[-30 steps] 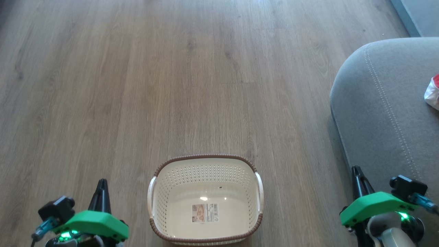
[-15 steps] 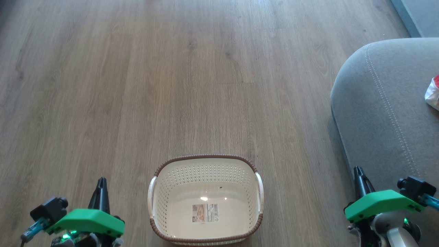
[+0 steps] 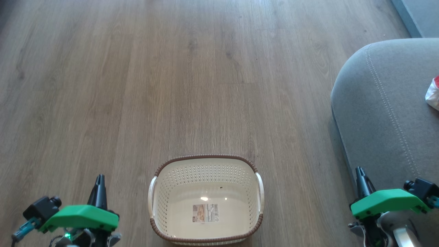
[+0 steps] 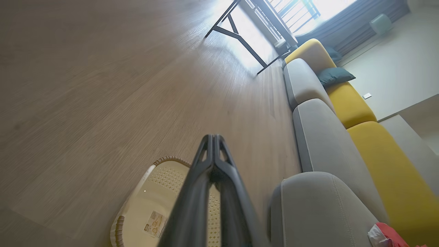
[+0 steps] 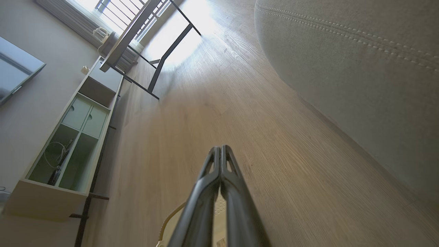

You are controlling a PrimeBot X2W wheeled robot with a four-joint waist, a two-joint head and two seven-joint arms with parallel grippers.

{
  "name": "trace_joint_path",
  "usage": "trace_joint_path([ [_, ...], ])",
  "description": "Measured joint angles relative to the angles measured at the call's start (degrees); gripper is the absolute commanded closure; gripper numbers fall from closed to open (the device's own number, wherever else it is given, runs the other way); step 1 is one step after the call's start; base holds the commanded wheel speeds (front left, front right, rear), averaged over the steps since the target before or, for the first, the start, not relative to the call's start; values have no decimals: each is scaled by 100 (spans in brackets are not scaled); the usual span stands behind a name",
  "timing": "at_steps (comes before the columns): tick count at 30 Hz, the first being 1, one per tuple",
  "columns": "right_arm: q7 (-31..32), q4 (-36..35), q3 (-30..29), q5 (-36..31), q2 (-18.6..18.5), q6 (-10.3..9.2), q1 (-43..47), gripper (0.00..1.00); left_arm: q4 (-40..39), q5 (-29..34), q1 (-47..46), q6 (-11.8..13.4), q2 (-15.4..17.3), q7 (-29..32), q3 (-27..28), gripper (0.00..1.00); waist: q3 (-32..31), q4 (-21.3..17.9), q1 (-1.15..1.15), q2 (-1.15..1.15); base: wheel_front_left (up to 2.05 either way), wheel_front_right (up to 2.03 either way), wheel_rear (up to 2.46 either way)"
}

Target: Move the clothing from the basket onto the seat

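Hovering beside basket (image 3: pixel 205 156), both end effectors empty. My left end effector (image 3: pixel 99 177) at 7 o'clock, closed on nothing. My right end effector (image 3: pixel 359 170) at 4 o'clock, likewise closed, just beside seat (image 3: pixel 377 113). Basket at 6 o'clock on floor (image 3: pixel 171 85), nothing inside. Bare bottom shows sticker (image 3: pixel 205 212), print too small to read. No other writing legible. Red-white edge of clothing (image 3: pixel 434 97) at 3 o'clock, resting on seat, remainder cut off by frame. My judgement: transfer looks still to come, so I hold arms low, flanking basket, clear of load.
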Motion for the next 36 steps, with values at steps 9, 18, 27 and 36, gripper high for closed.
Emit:
trace_joint_path([
  [9, 125, -47, -96, 556, 7, 0, -3, 100, -49, -582, -42, -48, -1, 140, 25, 100, -2, 8, 0, 0, 0, 0, 0],
  [18, 310, -81, -169, 1114, 23, 0, -44, 100, -85, -1173, -67, -76, -1, 287, 43, 100, -3, 15, 0, 0, 0, 0, 0],
  [27, 435, -114, -268, 1668, 36, 0, -50, 100, -125, -1756, -123, -94, -1, 439, 63, 100, -5, 23, 0, 0, 0, 0, 0],
  [36, 609, -159, -346, 2217, 60, 0, -51, 100, -158, -2329, -170, -138, -1, 583, 89, 100, -6, 30, 0, 0, 0, 0, 0],
])
